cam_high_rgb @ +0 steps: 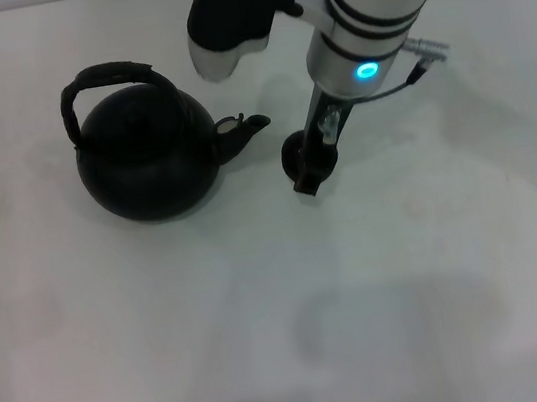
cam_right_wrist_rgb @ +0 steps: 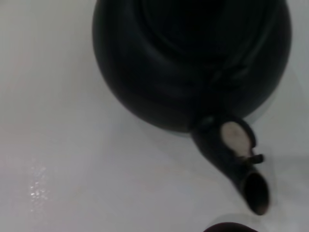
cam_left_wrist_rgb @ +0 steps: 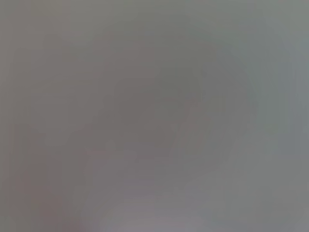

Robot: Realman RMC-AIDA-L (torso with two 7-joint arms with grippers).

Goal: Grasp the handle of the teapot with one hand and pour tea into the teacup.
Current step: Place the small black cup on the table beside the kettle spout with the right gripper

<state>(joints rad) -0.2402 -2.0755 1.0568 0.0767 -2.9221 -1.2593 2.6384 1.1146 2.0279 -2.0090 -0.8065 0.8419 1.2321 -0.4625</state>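
The teapot (cam_high_rgb: 148,156) stands upright on the white table at the left in the head view, round and matte black. Its arched handle (cam_high_rgb: 101,81) rises over the lid, and its short spout (cam_high_rgb: 243,132) points right. The small dark teacup (cam_high_rgb: 299,154) sits just beyond the spout tip. My right gripper (cam_high_rgb: 310,166) comes down from the upper right and is at the teacup, partly hiding it. The right wrist view shows the teapot (cam_right_wrist_rgb: 188,63) close up, its spout (cam_right_wrist_rgb: 236,159), and a sliver of the teacup (cam_right_wrist_rgb: 231,227). My left gripper is out of view; the left wrist view is a plain grey blur.
The white table (cam_high_rgb: 267,323) stretches toward the front of the head view. A black and white section of arm (cam_high_rgb: 226,15) hangs above the table behind the spout. My right arm's silver wrist (cam_high_rgb: 358,56) carries a lit blue ring.
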